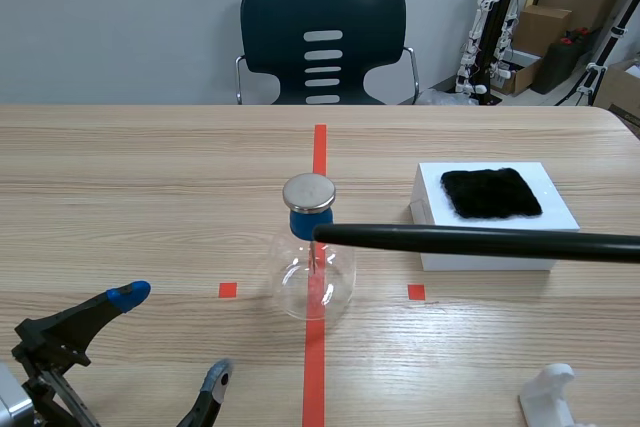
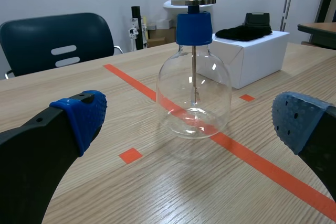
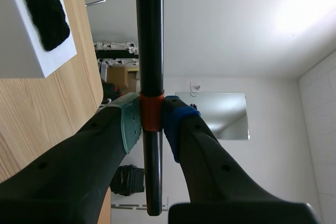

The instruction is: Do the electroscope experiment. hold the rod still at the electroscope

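Blue-padded left hand (image 1: 172, 337): set low over the tabletop (image 1: 120, 177), fingers spread wide, nothing held. Electroscope (image 1: 313, 272): clear glass flask stood upright on the red tape line, plugged by a blue stopper (image 1: 310, 223) and capped by a metal disc (image 1: 309, 191); a thin metal stem is hung inside. Black rod (image 1: 470, 241): held level, tip at the stopper; contact cannot be told. White box (image 1: 432, 187): black cloth (image 1: 491, 193) laid on top. Right hand (image 3: 152, 121): clamped on the rod's orange band.

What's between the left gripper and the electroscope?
Nothing: just bare table with a tape square between the open left gripper and the electroscope. Clearest in the left wrist view; the scene view agrees.
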